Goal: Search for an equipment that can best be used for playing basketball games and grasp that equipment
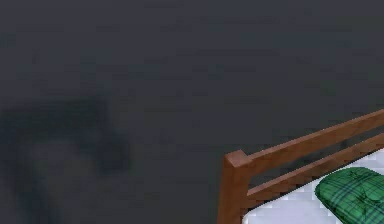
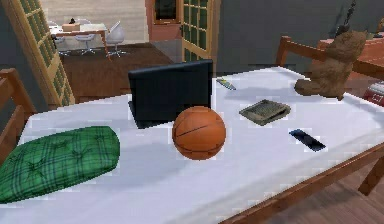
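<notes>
One basketball (image 2: 199, 132) lies on the bed (image 2: 250, 172), so searching seems done; reaching comes next; pincer state cannot be told.

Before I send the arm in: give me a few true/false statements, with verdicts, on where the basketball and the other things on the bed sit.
1. The basketball lies on the white bed, nearer the camera than the dark laptop. True.
2. The green pillow lies at the arm side view's right. False: it lies at the left; the teddy bear sits at the right.
3. The basketball rests on the floor beside the bed. False: it sits on the sheet, near the middle of the bed.
4. A flat dark device lies on the bed to the right of the ball in the arm side view. True.
</notes>
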